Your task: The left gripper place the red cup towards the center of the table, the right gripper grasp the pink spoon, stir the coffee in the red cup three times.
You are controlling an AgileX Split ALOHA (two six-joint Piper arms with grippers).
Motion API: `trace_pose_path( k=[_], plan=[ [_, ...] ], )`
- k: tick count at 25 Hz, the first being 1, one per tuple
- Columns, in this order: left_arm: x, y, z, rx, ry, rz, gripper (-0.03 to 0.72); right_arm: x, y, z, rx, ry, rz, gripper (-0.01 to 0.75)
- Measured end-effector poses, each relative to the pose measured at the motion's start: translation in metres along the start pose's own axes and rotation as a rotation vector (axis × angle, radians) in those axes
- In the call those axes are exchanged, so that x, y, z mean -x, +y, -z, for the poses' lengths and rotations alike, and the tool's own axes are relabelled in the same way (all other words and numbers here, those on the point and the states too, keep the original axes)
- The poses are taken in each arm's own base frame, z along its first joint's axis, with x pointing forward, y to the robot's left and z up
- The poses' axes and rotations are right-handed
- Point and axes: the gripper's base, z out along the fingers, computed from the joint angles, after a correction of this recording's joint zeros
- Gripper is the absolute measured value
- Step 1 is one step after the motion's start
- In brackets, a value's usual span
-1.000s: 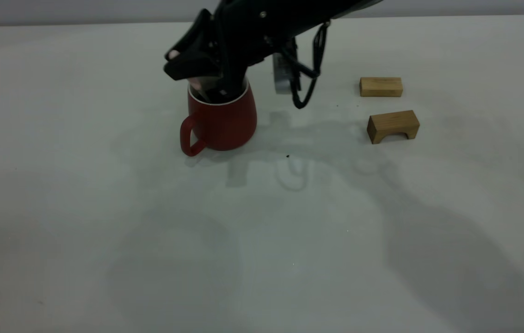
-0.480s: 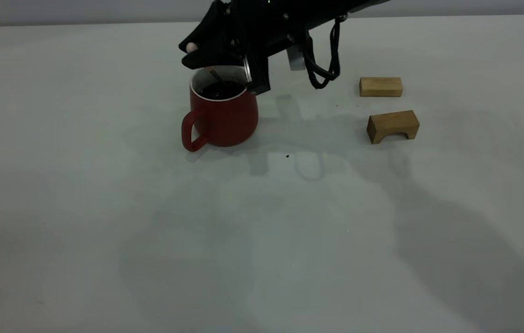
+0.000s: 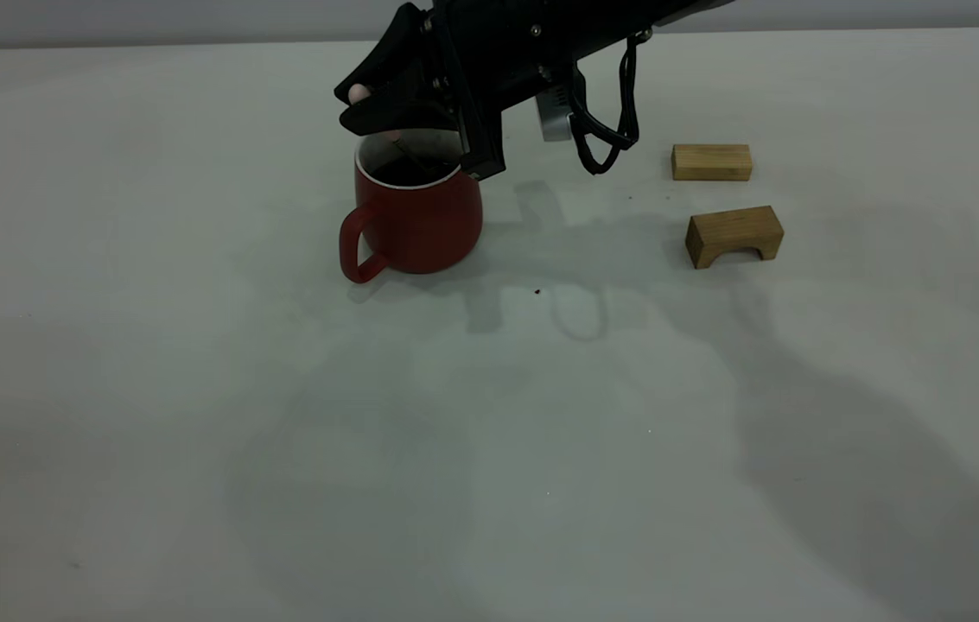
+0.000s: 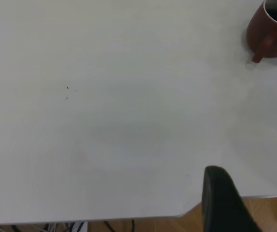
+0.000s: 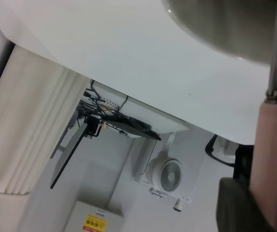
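The red cup (image 3: pixel 416 218) stands upright on the table (image 3: pixel 195 432), its handle toward the front left, with dark coffee (image 3: pixel 407 173) inside. My right gripper (image 3: pixel 385 117) hangs just above its rim, shut on the pink spoon (image 3: pixel 359 91). The spoon's metal neck slants down into the cup. In the right wrist view the pink spoon (image 5: pixel 271 159) runs out from between the right gripper (image 5: pixel 268 203) fingers. My left gripper (image 4: pixel 254 198) is open and holds nothing. It sits over the table's edge, far from the red cup (image 4: pixel 269 29).
Two tan wooden blocks lie to the right of the cup: a flat one (image 3: pixel 712 161) farther back and an arched one (image 3: pixel 734 235) nearer. A black cable loop (image 3: pixel 601 130) hangs under the right arm. A dark speck (image 3: pixel 537 292) marks the table.
The right gripper has shifted a little right, uncovering the coffee. In the last half second it dipped slightly. The spoon stays in the cup.
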Motion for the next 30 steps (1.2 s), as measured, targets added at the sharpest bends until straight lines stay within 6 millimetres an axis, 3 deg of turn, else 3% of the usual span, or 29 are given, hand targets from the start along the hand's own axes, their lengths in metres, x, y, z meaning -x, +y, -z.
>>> trace_pose_path(
  k=[8, 11, 14, 20, 23, 27, 30],
  plan=[
    [0.0, 0.0, 0.0, 0.0, 0.0, 0.0, 0.361, -0.01, -0.002, 0.002, -0.045, 0.074, 0.003, 0.547],
    [0.0, 0.0, 0.0, 0.0, 0.0, 0.0, 0.361, -0.027, 0.005, 0.014, -0.104, 0.066, 0.12, 0.602],
    [0.0, 0.0, 0.0, 0.0, 0.0, 0.0, 0.361, -0.059, 0.022, 0.041, -0.178, 0.016, 0.334, 0.594],
    [0.0, 0.002, 0.0, 0.024, -0.001, -0.008, 0.361, -0.137, 0.052, 0.124, -0.337, -0.196, 0.836, 0.505],
    [0.0, 0.002, 0.0, 0.024, -0.001, -0.008, 0.361, -0.175, 0.06, 0.163, -0.345, -0.278, 0.98, 0.458],
    [0.0, 0.002, 0.0, 0.024, -0.001, -0.008, 0.361, -0.226, 0.06, 0.211, -0.311, -0.316, 1.152, 0.398],
    [0.0, 0.002, 0.0, 0.024, -0.001, -0.008, 0.361, -0.253, 0.048, 0.245, -0.414, -0.315, 1.341, 0.356]
  ],
)
